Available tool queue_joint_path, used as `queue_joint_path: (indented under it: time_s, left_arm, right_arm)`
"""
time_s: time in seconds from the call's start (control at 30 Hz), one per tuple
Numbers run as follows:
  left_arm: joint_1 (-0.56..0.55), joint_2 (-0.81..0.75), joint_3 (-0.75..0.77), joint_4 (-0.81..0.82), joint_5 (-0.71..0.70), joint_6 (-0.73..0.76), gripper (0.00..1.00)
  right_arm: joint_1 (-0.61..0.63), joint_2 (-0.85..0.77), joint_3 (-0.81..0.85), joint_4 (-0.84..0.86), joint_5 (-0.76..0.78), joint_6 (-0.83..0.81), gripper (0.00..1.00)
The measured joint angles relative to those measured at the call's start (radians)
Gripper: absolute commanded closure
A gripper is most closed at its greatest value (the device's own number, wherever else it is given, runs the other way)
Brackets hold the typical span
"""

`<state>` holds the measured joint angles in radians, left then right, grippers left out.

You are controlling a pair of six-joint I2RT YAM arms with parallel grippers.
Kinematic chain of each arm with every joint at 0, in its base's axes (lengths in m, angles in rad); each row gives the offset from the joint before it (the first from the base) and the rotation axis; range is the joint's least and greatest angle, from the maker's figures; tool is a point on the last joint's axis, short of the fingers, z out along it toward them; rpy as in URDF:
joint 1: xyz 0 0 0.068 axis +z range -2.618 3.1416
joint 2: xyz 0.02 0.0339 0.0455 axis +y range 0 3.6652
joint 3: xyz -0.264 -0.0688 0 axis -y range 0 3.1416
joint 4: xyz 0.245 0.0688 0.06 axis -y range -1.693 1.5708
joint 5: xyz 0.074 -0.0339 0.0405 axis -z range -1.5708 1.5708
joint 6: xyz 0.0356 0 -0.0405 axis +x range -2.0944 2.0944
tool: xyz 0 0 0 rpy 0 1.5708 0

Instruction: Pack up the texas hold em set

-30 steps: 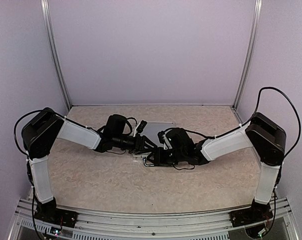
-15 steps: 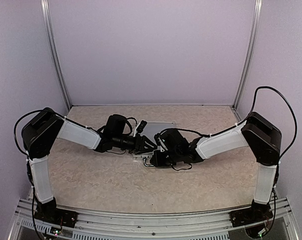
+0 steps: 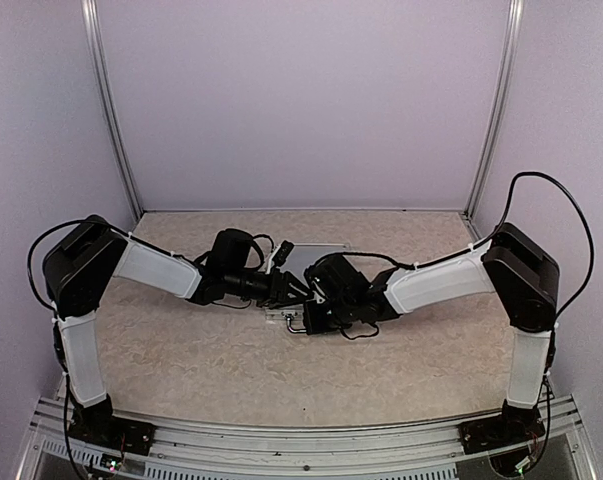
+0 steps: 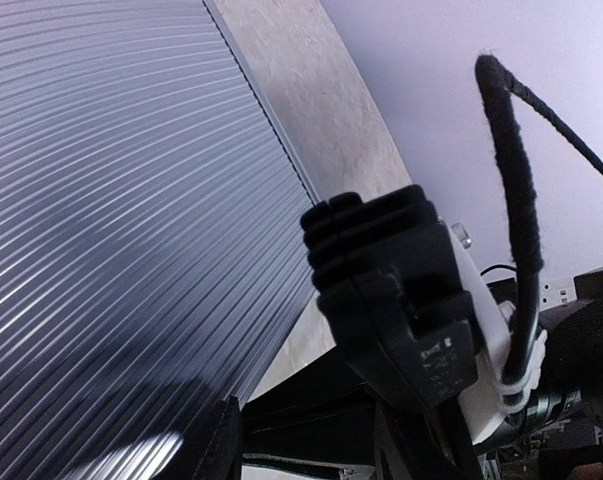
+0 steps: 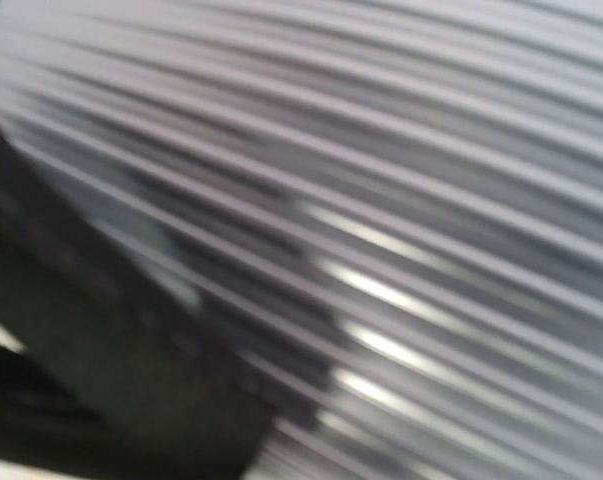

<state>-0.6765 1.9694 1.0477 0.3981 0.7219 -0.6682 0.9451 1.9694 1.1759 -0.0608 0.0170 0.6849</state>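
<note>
Starting on the left: the left arm (image 3: 156,268) rises from its base at the near left corner and folds at the elbow. Its white forearm runs low over the beige table (image 3: 181,350) toward the middle, with the wrist roughly level. The left gripper (image 3: 293,289) ends up at the left end of the case (image 3: 319,250). I can't tell if its jaws are open or clamped on something. From above it's all black on black, and its own wrist camera only catches a couple of dark bits at the bottom edge.

The case lies flat mid-table, a bit toward the back. From above you only get a strip of silver behind the two grippers and a sliver in front of them. The left wrist camera shows a big stretch of its ribbed silver outside with one straight edge. The right wrist camera is so close that it's filled with the same ribs, all blurred.

Then the right gripper (image 3: 316,300), nose to nose with the left one over the case. I can't see if this one's closed — the left wrist view shows the black ribbed housing on its wrist just off the case's edge. A black cable (image 4: 511,200) arcs behind it. Whether it's pinching anything, I can't tell. The right arm (image 3: 441,285) mirrors the left: up from the near right corner, elbow bent, white forearm angled down toward the centre.

Count — two arms, two grippers, one case.
</note>
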Motion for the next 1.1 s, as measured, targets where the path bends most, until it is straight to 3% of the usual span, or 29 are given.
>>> queue_joint_path:
  time_s: [0.73,1.1]
  left_arm:
    - [0.000,-0.010,0.000,-0.032,0.006,0.002,0.55]
    - [0.000,-0.015,0.000,-0.051,0.013,-0.004,0.55]
  right_arm:
    - [0.022,0.026,0.015,-0.050,0.127,-0.072,1.00]
    - [0.026,-0.039,-0.063,-0.027,0.178,-0.115,1.00]
